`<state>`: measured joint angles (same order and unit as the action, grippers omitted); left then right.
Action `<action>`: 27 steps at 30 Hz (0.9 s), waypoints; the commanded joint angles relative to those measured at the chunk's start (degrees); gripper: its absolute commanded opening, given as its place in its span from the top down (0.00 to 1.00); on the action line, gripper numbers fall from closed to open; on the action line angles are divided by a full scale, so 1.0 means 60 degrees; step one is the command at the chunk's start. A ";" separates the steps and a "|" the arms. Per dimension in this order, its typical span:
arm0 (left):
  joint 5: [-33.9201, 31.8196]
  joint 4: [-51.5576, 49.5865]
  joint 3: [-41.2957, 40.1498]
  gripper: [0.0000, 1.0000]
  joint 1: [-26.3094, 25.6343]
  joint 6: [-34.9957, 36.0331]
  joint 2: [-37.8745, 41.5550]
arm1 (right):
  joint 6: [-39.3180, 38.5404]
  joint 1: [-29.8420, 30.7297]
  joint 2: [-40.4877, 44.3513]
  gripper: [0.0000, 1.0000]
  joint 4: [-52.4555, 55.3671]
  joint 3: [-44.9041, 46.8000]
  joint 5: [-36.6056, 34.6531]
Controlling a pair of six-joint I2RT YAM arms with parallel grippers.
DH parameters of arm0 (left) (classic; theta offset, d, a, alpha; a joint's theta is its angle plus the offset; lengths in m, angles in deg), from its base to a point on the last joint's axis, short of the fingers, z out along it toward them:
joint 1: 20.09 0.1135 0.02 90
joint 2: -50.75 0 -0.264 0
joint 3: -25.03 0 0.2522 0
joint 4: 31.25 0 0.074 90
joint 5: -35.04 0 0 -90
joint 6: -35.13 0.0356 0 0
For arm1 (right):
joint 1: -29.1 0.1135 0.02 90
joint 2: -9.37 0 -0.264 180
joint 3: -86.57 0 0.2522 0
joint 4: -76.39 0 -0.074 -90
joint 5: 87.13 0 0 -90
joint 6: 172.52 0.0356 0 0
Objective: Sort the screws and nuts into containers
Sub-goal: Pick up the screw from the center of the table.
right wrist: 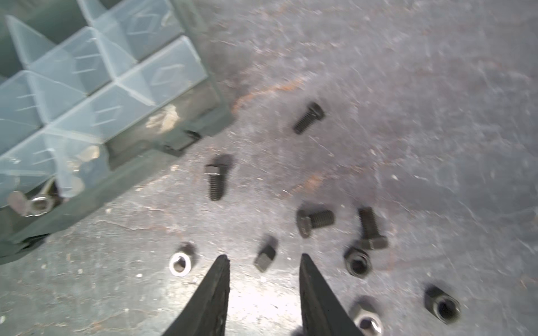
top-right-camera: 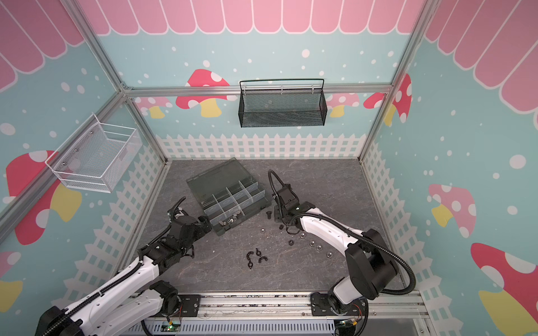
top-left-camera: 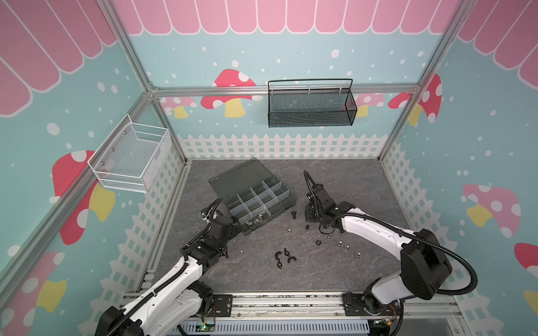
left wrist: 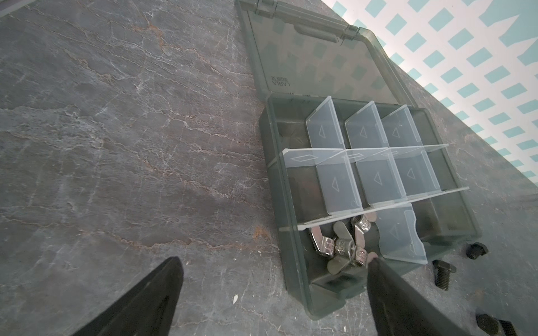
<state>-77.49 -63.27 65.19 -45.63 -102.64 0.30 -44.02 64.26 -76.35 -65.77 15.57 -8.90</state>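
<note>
In both top views we see the organizer box (top-left-camera: pixel 252 200) lying open on the grey table (top-left-camera: pixel 349 180), its lid folded toward the back wall. Our left gripper (top-left-camera: pixel 233 229) sits at the box's near corner. Loose screws (top-left-camera: pixel 293 214) and nuts (top-left-camera: pixel 346 247) lie scattered on the table beside the box, toward our right gripper (top-left-camera: pixel 310 216), with four black winged nuts (top-left-camera: pixel 283 257) nearer the front rail.

From the left wrist, our left gripper (left wrist: pixel 273 272) is spread wide: one fingertip (left wrist: pixel 375 266) is over the box's corner compartment by the silver winged nuts (left wrist: pixel 345 245) lying inside, the other over bare table.

From the right wrist, our right gripper (right wrist: pixel 263 259) is partly spread with nothing pinched; a small black nut (right wrist: pixel 265 256) lies on the table between its tips. Screws (right wrist: pixel 215 181) lie between it and the box (right wrist: pixel 122 157), black hex nuts (right wrist: pixel 357 261) just beside
</note>
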 commanded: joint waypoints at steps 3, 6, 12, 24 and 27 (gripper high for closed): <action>0.0019 -0.0172 0.0228 0.01 0.0060 -0.0095 -0.0042 | 0.0397 -0.0250 0.0044 0.55 0.0184 0.0403 0.0276; 0.0044 -0.0154 0.0243 0.01 0.0067 -0.0110 -0.0116 | 0.0424 -0.0318 -0.0287 0.54 0.0015 0.0493 0.0349; 0.0121 -0.0155 0.0245 0.01 0.0065 -0.0112 -0.0261 | 0.0444 -0.0417 -0.0843 0.49 -0.0378 0.0497 0.0439; 0.0179 -0.0092 0.0288 0.01 0.0060 -0.0168 -0.0444 | 0.0713 -0.0701 -0.1519 0.48 -0.1121 0.0668 0.0758; 0.0180 -0.0096 0.0274 0.01 0.0053 -0.0168 -0.0474 | 0.0795 -0.0777 -0.1635 0.48 -0.1213 0.0734 0.0823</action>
<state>-76.37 -63.38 65.19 -45.61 -102.66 -2.33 -41.13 60.13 -84.98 -71.91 18.92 -4.62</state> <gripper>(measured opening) 0.994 0.525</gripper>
